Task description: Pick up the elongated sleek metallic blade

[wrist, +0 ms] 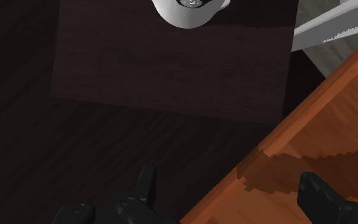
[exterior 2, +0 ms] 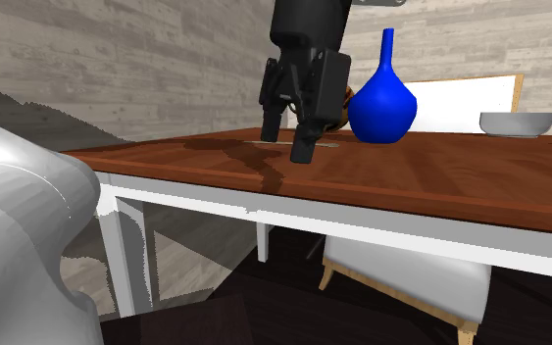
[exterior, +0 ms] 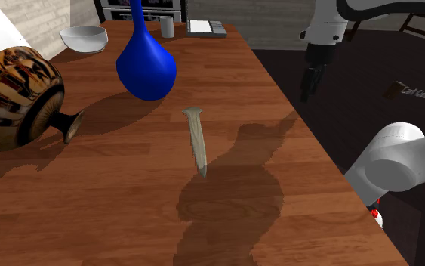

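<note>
Black gripper (exterior: 307,92), fingers spread wide and empty, hanging just past the wooden table's (exterior: 90,196) edge, probably readied for approach; pale blade (exterior: 197,140) lying flat mid-table near the blue vase (exterior: 146,66), well apart, hence likely a top-down grasp.

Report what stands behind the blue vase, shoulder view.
A small pale cup stands behind the blue vase; anything directly behind its body is covered.

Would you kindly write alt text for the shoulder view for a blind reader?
A slim, pale blade lies flat on a brown wooden table, untouched. The black end effector hangs beyond the table edge at the shoulder view's right; behind the blade stand a blue vase and a white bowl.
</note>
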